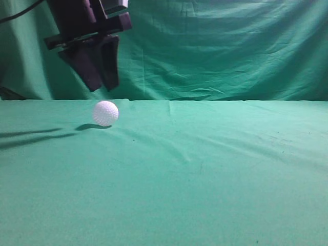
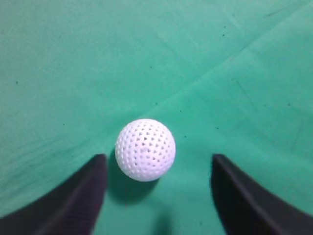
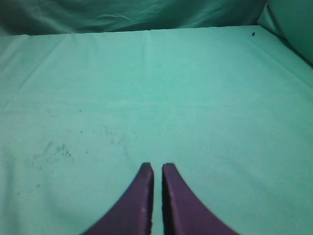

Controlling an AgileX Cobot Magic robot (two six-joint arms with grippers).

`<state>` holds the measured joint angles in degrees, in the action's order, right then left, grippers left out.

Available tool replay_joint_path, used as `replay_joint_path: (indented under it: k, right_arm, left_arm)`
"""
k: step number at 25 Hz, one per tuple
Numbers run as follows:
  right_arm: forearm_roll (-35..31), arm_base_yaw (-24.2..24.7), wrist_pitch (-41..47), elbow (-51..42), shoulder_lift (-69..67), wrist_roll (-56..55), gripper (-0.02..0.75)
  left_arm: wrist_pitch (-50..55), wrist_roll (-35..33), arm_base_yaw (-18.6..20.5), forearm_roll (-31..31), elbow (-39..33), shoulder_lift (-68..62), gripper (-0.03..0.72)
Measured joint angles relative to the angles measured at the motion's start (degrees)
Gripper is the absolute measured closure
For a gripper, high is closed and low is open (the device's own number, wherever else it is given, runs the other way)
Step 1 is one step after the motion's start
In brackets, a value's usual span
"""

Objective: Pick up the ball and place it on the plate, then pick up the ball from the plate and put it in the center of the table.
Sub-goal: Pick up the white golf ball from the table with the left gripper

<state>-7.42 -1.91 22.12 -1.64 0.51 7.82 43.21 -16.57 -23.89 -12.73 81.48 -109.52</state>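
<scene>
Wrinkled green cloth backdrop [image 1: 230, 51] hangs behind, dim, folds catching light.

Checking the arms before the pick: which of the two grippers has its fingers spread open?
The left gripper: its fingers stand wide apart, above the ball. The right gripper is shut, away from it.

Blk tapered fingers [image 2: 78, 196], blk cable [image 1: 20, 13]
</scene>
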Motion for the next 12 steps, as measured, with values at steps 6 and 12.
replay_joint_path:
  k: [6,12]
  right_arm:
    - [0.0,0.0,0.0,0.0,0.0,0.0,0.682]
    - [0.0,0.0,0.0,0.0,0.0,0.0,0.682]
  left_arm:
    - [-1.65,3.78,0.0,0.0,0.1,-2.87,0.043]
    - [-2.01,4.24,0.0,0.0,0.1,-5.85,0.181]
